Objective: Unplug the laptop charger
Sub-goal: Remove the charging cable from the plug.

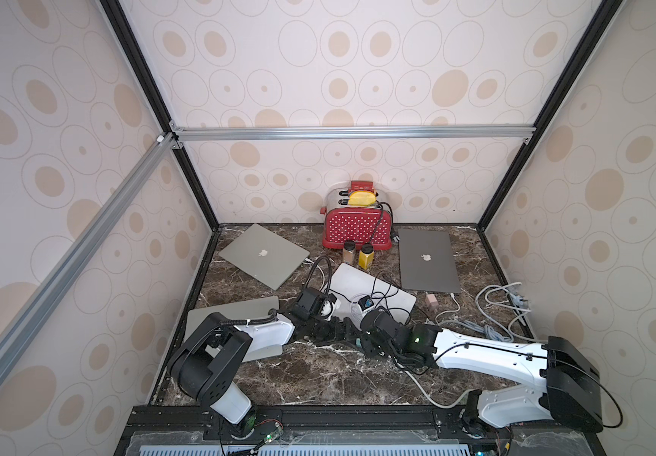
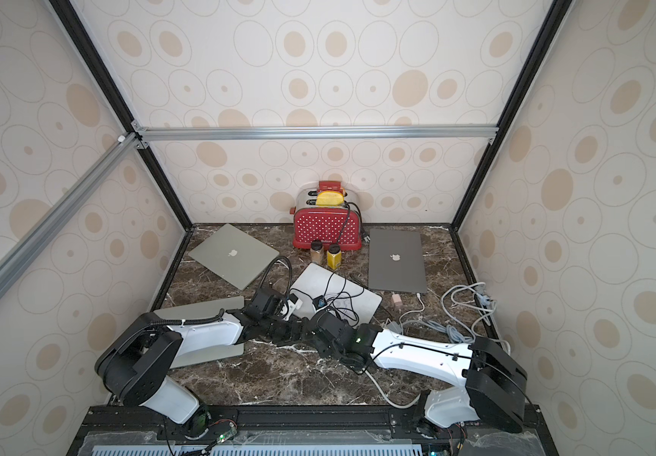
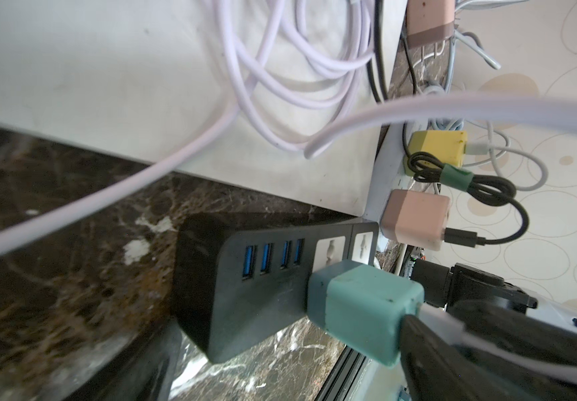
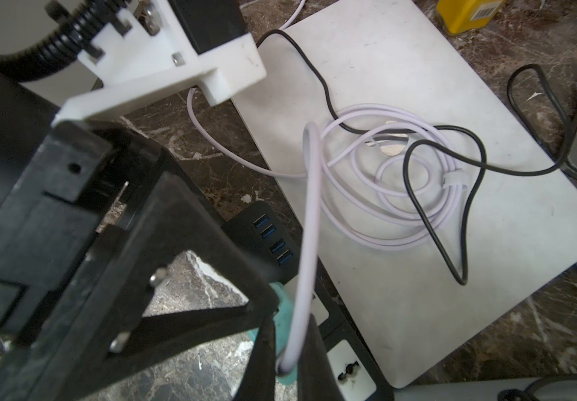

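The teal laptop charger (image 3: pixel 363 312) sits plugged into a black power strip (image 3: pixel 245 295) on the marble table, beside a white laptop (image 4: pixel 419 173). Its pale lilac cable (image 4: pixel 384 180) lies coiled on that laptop's lid. My right gripper (image 4: pixel 289 347) is shut on the cable right where it leaves the charger (image 4: pixel 282 312). My left gripper (image 1: pixel 336 329) stands open over the near end of the strip (image 4: pixel 262 222), and one of its black fingers (image 4: pixel 176 277) reaches up to the charger. In both top views the two grippers meet at the table's middle, the right gripper (image 1: pixel 362 343) facing the left.
A red toaster (image 1: pixel 357 227) and two spice jars (image 1: pixel 358 254) stand at the back. Grey laptops lie at back left (image 1: pixel 263 254), back right (image 1: pixel 429 260) and under the left arm (image 1: pixel 235 316). A grey cable bundle (image 1: pixel 500 308) fills the right side. Yellow (image 3: pixel 436 149) and pink (image 3: pixel 415 218) adapters sit in a white strip.
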